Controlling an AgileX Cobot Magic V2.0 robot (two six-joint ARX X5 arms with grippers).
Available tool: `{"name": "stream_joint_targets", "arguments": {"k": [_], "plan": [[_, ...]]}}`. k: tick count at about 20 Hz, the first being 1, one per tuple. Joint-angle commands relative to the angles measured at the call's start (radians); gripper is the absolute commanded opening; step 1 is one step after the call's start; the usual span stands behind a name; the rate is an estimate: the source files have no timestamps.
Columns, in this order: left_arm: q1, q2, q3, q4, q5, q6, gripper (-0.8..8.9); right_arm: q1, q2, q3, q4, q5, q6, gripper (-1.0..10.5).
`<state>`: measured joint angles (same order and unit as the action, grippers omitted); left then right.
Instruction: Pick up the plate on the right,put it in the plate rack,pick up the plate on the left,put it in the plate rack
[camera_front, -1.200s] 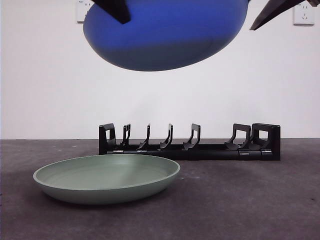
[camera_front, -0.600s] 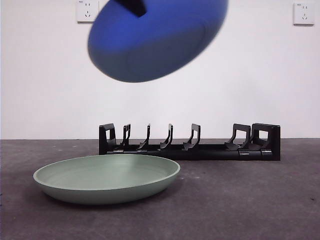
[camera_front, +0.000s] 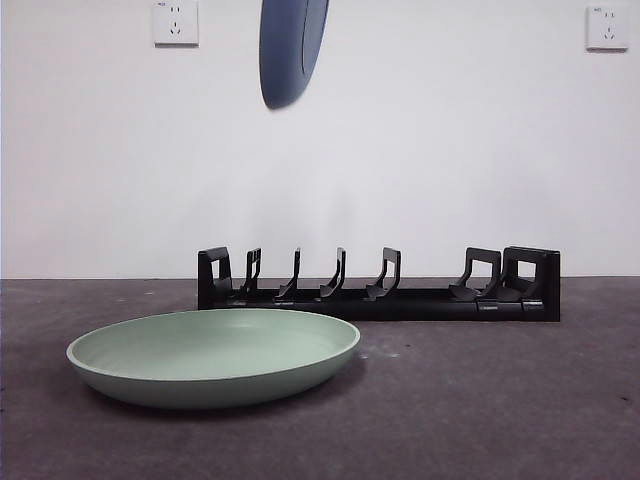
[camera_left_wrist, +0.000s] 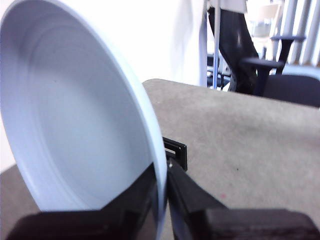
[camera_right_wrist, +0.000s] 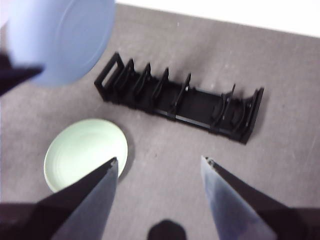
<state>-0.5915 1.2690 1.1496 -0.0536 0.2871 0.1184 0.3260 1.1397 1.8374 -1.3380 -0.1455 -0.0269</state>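
A dark grey worktop (camera_front: 480, 400) runs to a white wall with two sockets. At the top of the front frame, left of centre, a blue plate (camera_front: 292, 45) hangs edge-on, its rim clamped in the closed left pincer (camera_left_wrist: 162, 200). The black rack (camera_front: 380, 285) sits mid-frame, empty. A green plate (camera_front: 213, 355) lies flat at lower left. The right pincer (camera_right_wrist: 159, 167) hovers high above, jaws wide apart, holding nothing.

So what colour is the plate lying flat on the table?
Pale green, plain all over; the green plate shows best in the front view.
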Motion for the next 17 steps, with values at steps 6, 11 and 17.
{"name": "stream_joint_targets", "arguments": {"k": [6, 11, 17], "plan": [[0.119, 0.226, -0.002, 0.212, 0.061, -0.176, -0.09, 0.001, -0.006, -0.023, -0.039, -0.042, -0.022, 2.8], [0.15, 0.338, -0.002, 0.254, 0.09, -0.174, -0.08, 0.001, -0.005, -0.023, -0.039, -0.042, -0.022, 2.8], [0.16, 0.441, -0.002, 0.28, 0.077, -0.166, -0.09, 0.001, -0.005, -0.023, -0.039, -0.042, -0.021, 2.8]]}}
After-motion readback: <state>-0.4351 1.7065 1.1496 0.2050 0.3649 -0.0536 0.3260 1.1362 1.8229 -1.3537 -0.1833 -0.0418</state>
